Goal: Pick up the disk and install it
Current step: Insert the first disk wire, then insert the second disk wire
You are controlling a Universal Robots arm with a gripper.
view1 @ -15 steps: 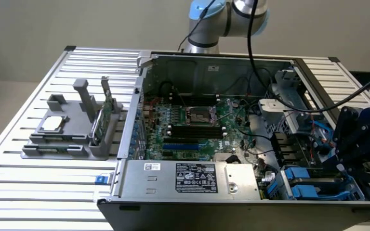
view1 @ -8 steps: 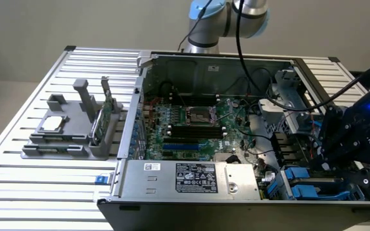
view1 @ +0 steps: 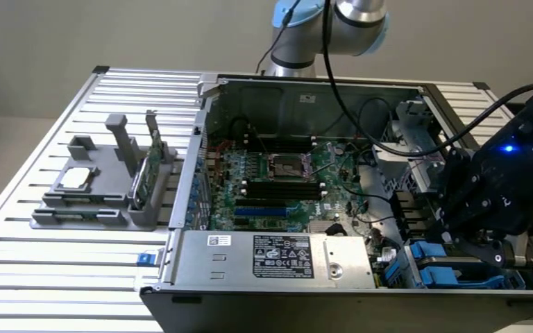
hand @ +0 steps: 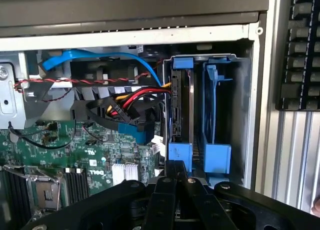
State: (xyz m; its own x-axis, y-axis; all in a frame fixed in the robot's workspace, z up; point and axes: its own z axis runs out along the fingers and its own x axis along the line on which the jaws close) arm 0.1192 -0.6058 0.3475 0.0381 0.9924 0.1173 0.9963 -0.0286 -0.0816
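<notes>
The disk (hand: 181, 109) stands edge-on in a slot of the metal drive bay (hand: 245, 115), with blue rail ends at both ends of the slot. My gripper (hand: 175, 172) is shut, its black fingers pressed together with nothing between them. The tips sit right at the disk's near blue rail end (hand: 180, 154); I cannot tell whether they touch it. In the exterior view the gripper (view1: 470, 239) hangs over the blue-railed bay (view1: 433, 267) at the right front corner of the open computer case (view1: 211, 139).
An empty blue carrier (hand: 216, 115) fills the neighbouring slot. Red, yellow and blue cables (hand: 135, 97) run close beside the bay. The motherboard (view1: 285, 180) and power supply (view1: 276, 255) lie inside the case. A grey fixture (view1: 95, 201) holding a chip and a green card stands on the slatted table.
</notes>
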